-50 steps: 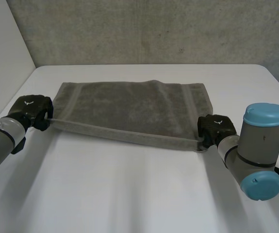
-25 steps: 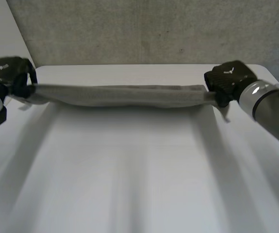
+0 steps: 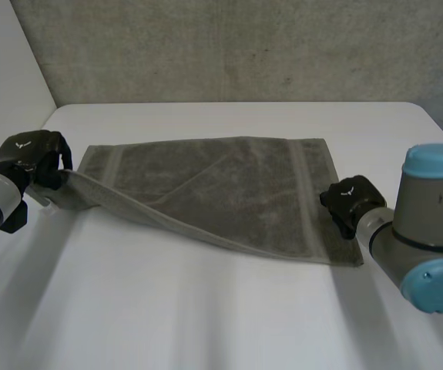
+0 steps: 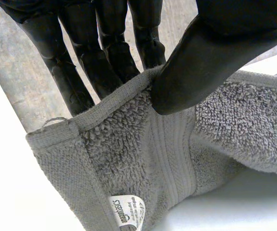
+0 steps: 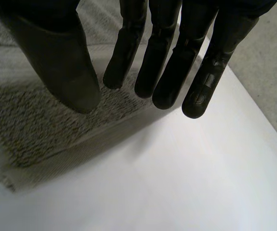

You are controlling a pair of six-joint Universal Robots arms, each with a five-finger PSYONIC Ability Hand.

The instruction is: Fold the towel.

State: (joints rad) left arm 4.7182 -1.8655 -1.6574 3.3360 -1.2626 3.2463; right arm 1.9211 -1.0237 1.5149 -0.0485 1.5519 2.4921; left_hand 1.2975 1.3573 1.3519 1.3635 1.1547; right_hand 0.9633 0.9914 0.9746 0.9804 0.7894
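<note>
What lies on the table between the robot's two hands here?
Only the towel: in the head view it spans from the left hand, which pinches its corner, to the right hand.

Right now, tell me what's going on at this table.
A two-armed robot is working on a grey towel that lies on the white table. The left hand pinches the towel's near left corner between its thumb and fingers and holds it raised, so the near edge slopes up from the table towards that hand. The right hand is open at the near right corner and grips nothing. The rest of the towel lies flat.
</note>
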